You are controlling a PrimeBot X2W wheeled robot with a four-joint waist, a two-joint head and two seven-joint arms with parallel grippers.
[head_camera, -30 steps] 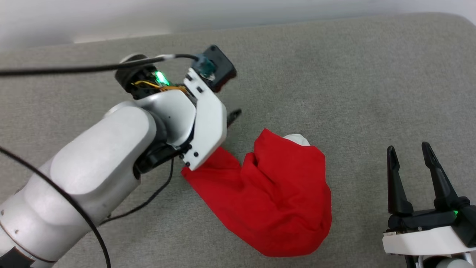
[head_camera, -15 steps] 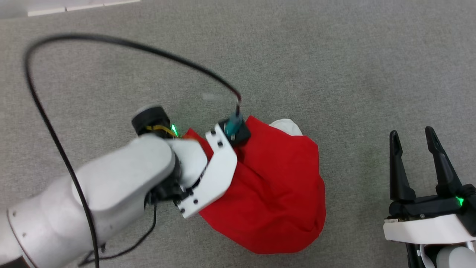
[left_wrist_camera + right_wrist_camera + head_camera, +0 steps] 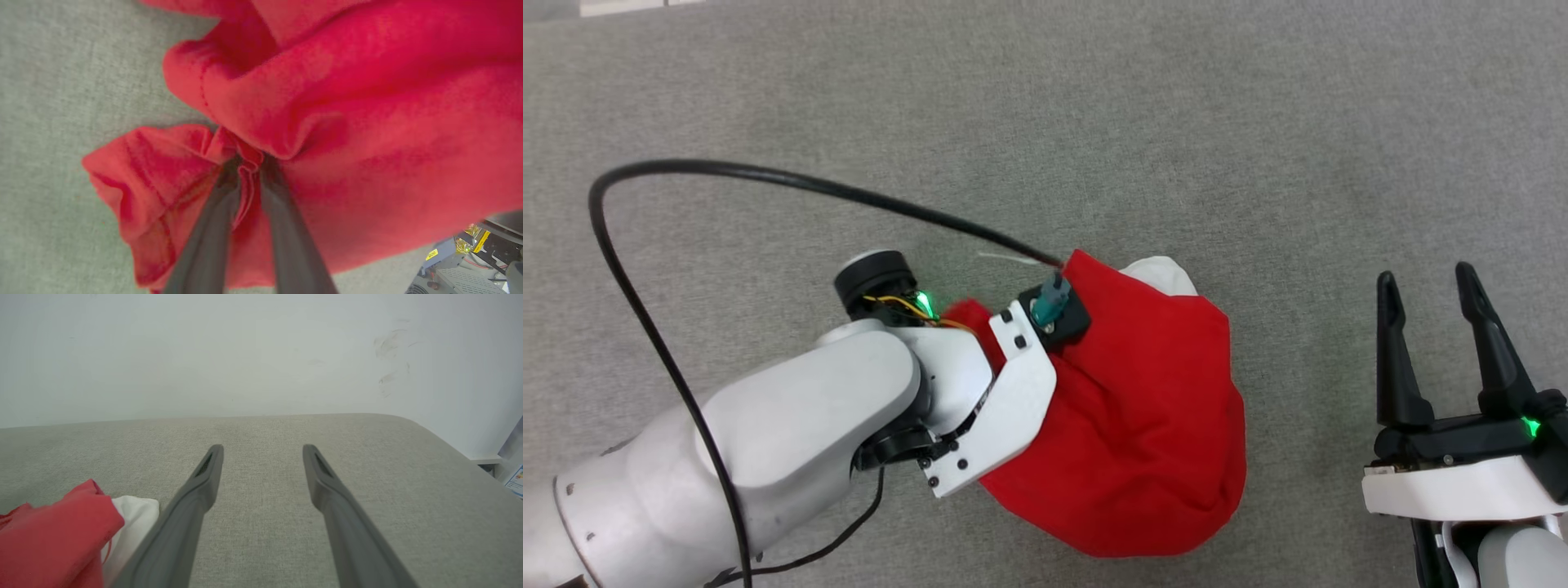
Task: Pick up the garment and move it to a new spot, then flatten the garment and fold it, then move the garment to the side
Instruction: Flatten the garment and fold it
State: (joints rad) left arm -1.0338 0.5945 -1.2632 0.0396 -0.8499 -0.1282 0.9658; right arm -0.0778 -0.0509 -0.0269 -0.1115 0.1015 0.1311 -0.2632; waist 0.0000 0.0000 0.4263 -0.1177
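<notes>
Head camera: steeply down on my grey surface. Left wrist camera: close against the garment. Right wrist camera: level toward the wall, garment at lower left.

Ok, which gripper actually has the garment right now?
The left gripper: its jaws are pinched shut on a red fold of the garment. The right gripper is open, apart from it.

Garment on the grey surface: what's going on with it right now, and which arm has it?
The left tool is shut on a bunched fold of the garment. The garment is a crumpled red heap with a white sleeve poking out at its far edge, and most of it rests on the grey padded surface. The right tool is open, off to the side and apart from the cloth. Nothing is flattened or folded yet.
</notes>
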